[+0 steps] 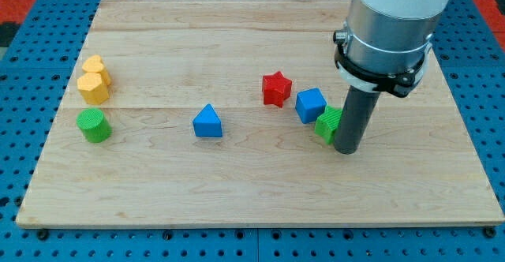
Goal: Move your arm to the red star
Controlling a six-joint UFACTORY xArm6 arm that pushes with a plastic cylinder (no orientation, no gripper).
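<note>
Tip (347,149) beside green block (327,123) (upright)

My tip (347,149) on worktop (237,191), right side.
It touches a green block (327,123); red star (276,88) lies up-left, apart.

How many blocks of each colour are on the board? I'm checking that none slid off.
Red: 1, the red star
Blue: 2, blue triangle, blue cube
Green: 2, green cylinder, green block touching my tip
Yellow: 2, yellow heart, yellow block
Total: 7
</note>
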